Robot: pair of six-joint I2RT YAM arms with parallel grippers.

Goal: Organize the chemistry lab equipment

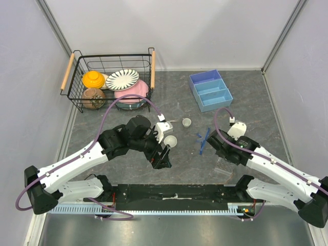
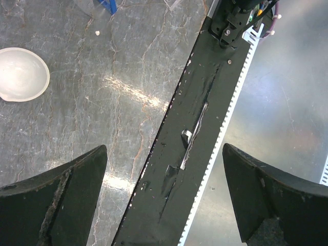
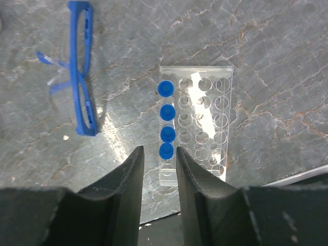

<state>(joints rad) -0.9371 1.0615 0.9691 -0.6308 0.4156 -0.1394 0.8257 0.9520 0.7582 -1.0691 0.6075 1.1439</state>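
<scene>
Above the clear plastic rack (image 3: 215, 128) of blue-capped tubes (image 3: 167, 111), right jaws barely part; left jaws gape.

- Clear plastic tube rack (image 3: 215, 102) is the reference; it lies flat on the grey marbled table (image 1: 256, 118).
- Four small clear blue-capped tubes (image 3: 168, 111): in the rack, all in the edge column facing the safety glasses.
- Blue-framed safety glasses (image 1: 203, 139): near the rack, left and behind.
- White dome-shaped dish (image 1: 170, 141): further left, past the glasses.
- Tiny white cup (image 1: 186, 122): left of the rack, behind the dish.
- Blue three-compartment plastic tray (image 1: 197, 94): well behind the rack.
- Black wire basket with wooden handles (image 1: 113, 59): far left and behind, holding crockery.
- Long black strip (image 1: 169, 192): in front of the rack.
</scene>
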